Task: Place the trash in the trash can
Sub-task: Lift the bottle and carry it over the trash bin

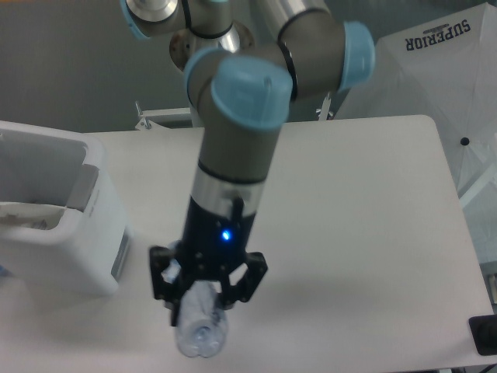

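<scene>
A small clear plastic bottle with a bluish end is held up above the white table near the front edge. My gripper is right over it, its black fingers down on either side of the bottle's upper part, closed around it. The trash can, a large white boxy bin with a grey panel on its rim, stands at the left edge of the table, to the left of the gripper. Something pale and whitish shows inside the bin; I cannot tell whether it is the bag.
A white umbrella-like fabric with black lettering stands off the table's back right corner. A black object sits at the front right edge. A metal bracket is at the table's back edge.
</scene>
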